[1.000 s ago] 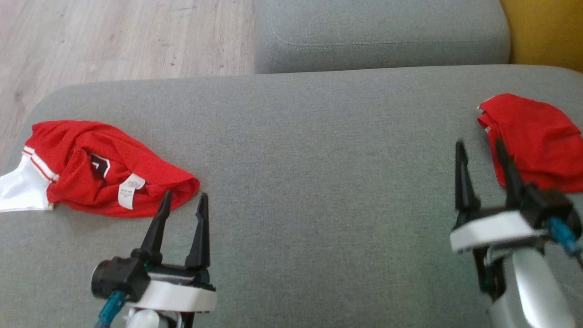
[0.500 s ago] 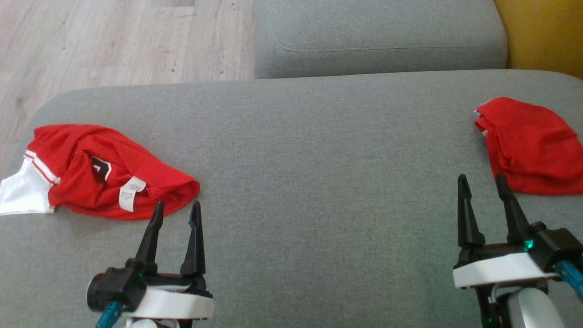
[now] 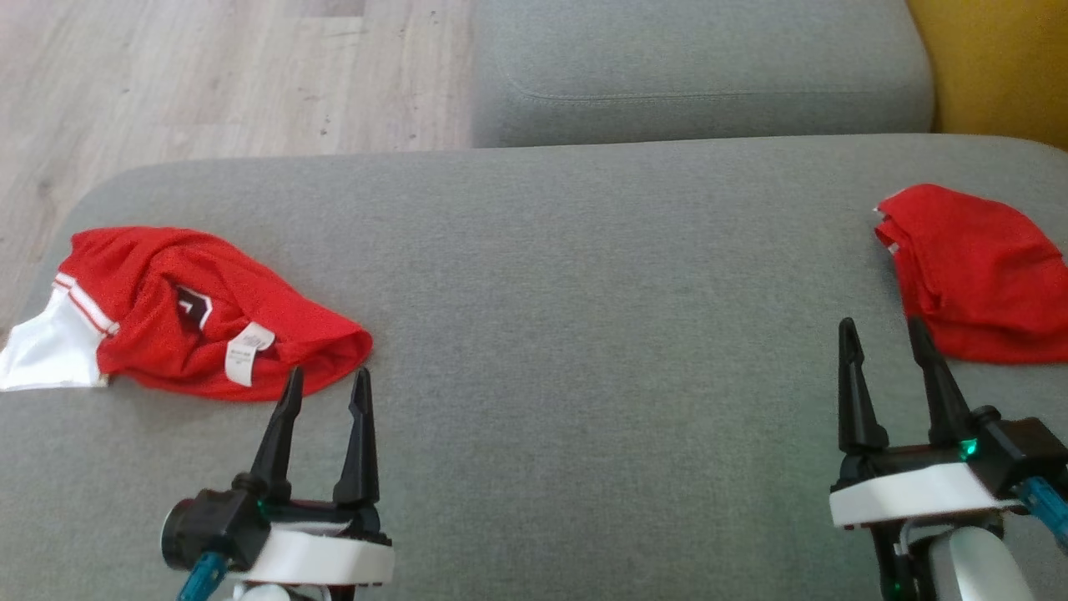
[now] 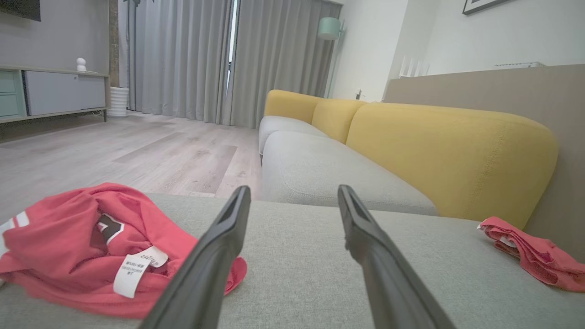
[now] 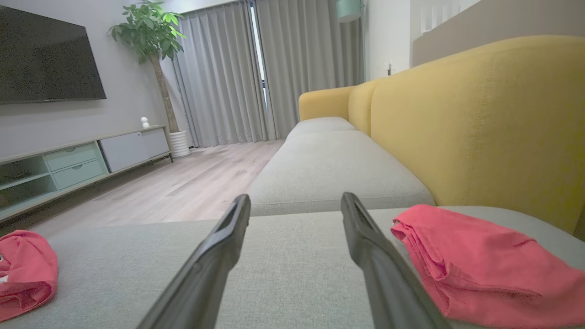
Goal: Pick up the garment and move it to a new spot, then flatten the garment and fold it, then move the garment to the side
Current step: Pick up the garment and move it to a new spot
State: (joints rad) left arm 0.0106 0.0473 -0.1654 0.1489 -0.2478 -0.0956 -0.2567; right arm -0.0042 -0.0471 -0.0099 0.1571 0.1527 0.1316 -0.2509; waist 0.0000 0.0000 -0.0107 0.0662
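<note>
Head view: 2 red garments on 1 wide grey seat cushion [image 3: 584, 275], well apart. The crumpled garment [image 3: 150, 275] lies at the cushion's left end, bunched up, w/ a white panel [image 3: 42, 355] at its outer edge and 1 white label [image 3: 240, 355] showing. The folded garment [image 3: 976, 267] lies flat at the right end, layers stacked. 2 grippers low in the frame. The left gripper [image 3: 327, 373] has its jaws spread, nothing between them; tips sit just beside the crumpled garment's near hem, and I can't tell if they touch it. The right gripper [image 3: 881, 322] also has its jaws spread and empty, the right tip close to the folded garment's near corner. Beyond: a 2nd grey cushion [image 3: 701, 75], wood floor [image 3: 209, 75], yellow backrest [image 3: 993, 67].

Left wrist view: the left gripper [image 4: 294, 188] is low over the cushion, 2 dark fingers apart, bare grey fabric between. The crumpled garment [image 4: 59, 237] is to the left, against the left finger [image 4: 215, 256]; label [image 4: 132, 272] text is too small to read. The folded garment [image 4: 534, 256] is far right, near the yellow backrest [image 4: 448, 155]. Grey curtains [image 4: 192, 59] and 1 lamp [image 4: 330, 28] behind.

Right wrist view: the right gripper [image 5: 296, 195] has its jaws spread and holds nothing. The folded garment [image 5: 484, 265] lies just right of the right finger [image 5: 379, 265]. The crumpled garment [image 5: 23, 269] is at the far left edge. 1 TV [image 5: 45, 59], 1 plant [image 5: 146, 27] and 1 low cabinet [image 5: 82, 160] stand across the room.
</note>
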